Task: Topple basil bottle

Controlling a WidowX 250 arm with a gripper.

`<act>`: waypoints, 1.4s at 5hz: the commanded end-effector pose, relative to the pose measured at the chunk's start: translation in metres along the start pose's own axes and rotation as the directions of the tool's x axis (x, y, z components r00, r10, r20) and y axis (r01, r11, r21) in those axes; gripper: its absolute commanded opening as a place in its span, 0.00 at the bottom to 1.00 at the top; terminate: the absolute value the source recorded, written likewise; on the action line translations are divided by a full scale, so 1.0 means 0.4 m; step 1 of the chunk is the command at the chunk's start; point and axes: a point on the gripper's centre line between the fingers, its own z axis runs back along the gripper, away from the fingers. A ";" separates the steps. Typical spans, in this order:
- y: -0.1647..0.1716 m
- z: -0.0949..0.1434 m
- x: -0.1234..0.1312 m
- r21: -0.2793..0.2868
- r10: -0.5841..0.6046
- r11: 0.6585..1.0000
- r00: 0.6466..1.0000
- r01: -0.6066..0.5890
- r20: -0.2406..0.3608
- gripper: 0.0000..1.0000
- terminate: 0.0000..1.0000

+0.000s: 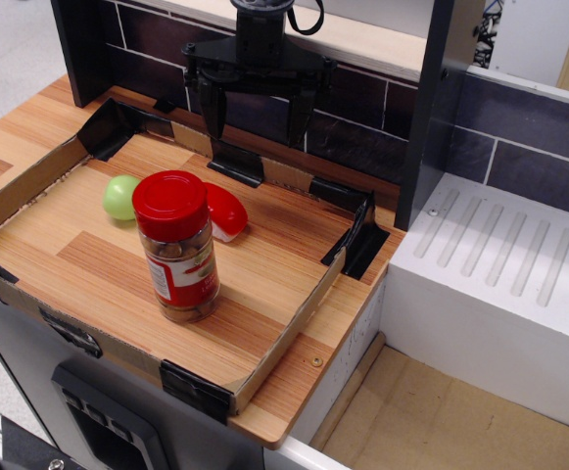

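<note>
The basil bottle stands upright near the front middle of the wooden tray. It is a clear jar with a wide red lid, a red label and brownish lumpy contents. My gripper hangs at the back of the tray, well behind and above the bottle, not touching it. Its two black fingers point down and are spread apart with nothing between them.
A small green pear-shaped toy lies left of the bottle and a low red-and-white piece just behind it. The tray has low cardboard walls with black corner clips. A dark tiled backsplash rises behind; a white ridged drainer sits right.
</note>
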 end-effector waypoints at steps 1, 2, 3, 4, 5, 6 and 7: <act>0.000 0.000 0.000 0.000 0.000 1.000 1.000 0.000 0.000 1.00 0.00; 0.034 0.049 -0.041 -0.028 -0.060 0.998 0.998 0.060 0.013 1.00 0.00; 0.053 0.110 -0.057 -0.076 -0.096 0.992 0.995 0.097 0.013 1.00 0.00; 0.066 0.153 -0.078 -0.102 -0.137 0.985 0.990 0.140 0.031 1.00 0.00; 0.078 0.170 -0.093 -0.082 -0.183 0.979 0.983 0.185 0.021 1.00 0.00; 0.104 0.170 -0.112 -0.043 -0.275 0.960 0.961 0.275 0.008 1.00 0.00; 0.118 0.146 -0.126 -0.007 -0.298 0.954 0.952 0.299 0.065 1.00 0.00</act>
